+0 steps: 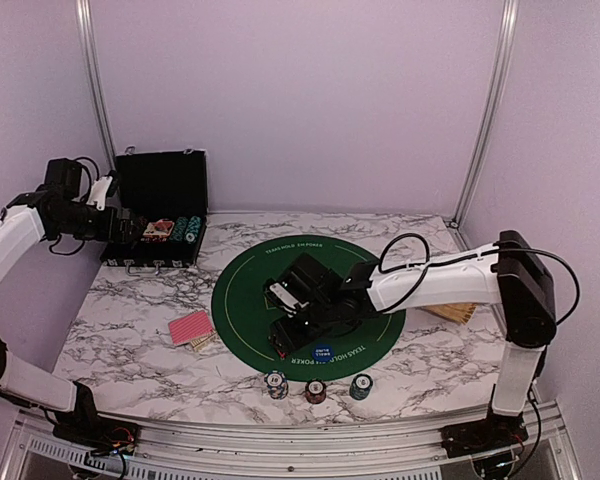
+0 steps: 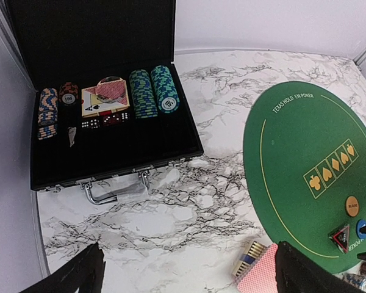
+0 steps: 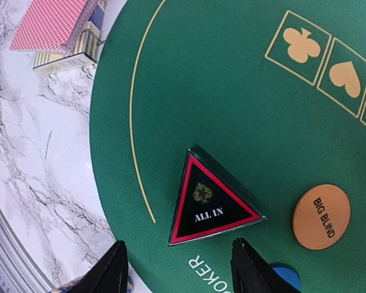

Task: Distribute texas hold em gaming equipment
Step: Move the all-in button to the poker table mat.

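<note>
A black-red triangle marker (image 3: 210,204) reading "ALL IN" lies on the green poker mat (image 3: 232,91), just ahead of my half-open, empty right gripper (image 3: 183,278). An orange "BIG BLIND" button (image 3: 321,217) and a blue button (image 3: 287,276) lie to its right. In the top view the right gripper (image 1: 292,338) hovers over the mat's near edge beside the blue button (image 1: 323,352). Blue (image 1: 275,384), red (image 1: 316,390) and teal (image 1: 360,386) chip stacks stand on the table in front of the mat. Red-backed cards (image 1: 190,327) lie left of the mat. My left gripper (image 2: 189,281) is open and empty, up near the case.
The open black chip case (image 2: 110,152) at the back left holds chip rows, cards and dice. A tan slatted wooden piece (image 1: 450,312) lies right of the mat under the right arm. A striped card box (image 3: 67,55) sits under the red-backed cards.
</note>
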Controlling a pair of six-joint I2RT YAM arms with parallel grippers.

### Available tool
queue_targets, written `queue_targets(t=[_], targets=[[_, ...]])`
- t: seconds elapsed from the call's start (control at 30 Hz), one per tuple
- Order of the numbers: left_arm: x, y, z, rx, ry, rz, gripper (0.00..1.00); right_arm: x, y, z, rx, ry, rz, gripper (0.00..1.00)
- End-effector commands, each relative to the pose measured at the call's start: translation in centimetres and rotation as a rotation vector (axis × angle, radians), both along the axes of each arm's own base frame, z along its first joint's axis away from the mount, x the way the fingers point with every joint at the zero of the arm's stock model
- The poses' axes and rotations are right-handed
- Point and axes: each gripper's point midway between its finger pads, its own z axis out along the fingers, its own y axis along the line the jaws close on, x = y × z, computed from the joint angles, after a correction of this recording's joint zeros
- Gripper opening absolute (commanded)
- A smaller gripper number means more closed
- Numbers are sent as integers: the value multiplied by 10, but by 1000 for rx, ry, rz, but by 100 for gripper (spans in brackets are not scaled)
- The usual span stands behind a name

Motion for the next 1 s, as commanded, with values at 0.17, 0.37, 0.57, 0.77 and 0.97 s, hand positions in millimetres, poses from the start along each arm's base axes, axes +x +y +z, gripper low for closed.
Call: queue_targets(t=[0.17,0.37,0.57,0.77,0.97], targets=[[0,-4,17,-45,-9,0,99,-12,8,-19,-28,53,-14,51],[2,-5,26,-60,-25,1,99,-13,6,-35,-63,77,-22,48],[2,-7,32,-70,-38,-2,99,-11,7,-49,-91,87,-41,44],[3,-7,31,-69,-37,-2,99,3,14,-52,-113,44,-63,41],[3,-7,36,-86,-41,8,99,21,31,-50,-109,-7,-74,36]])
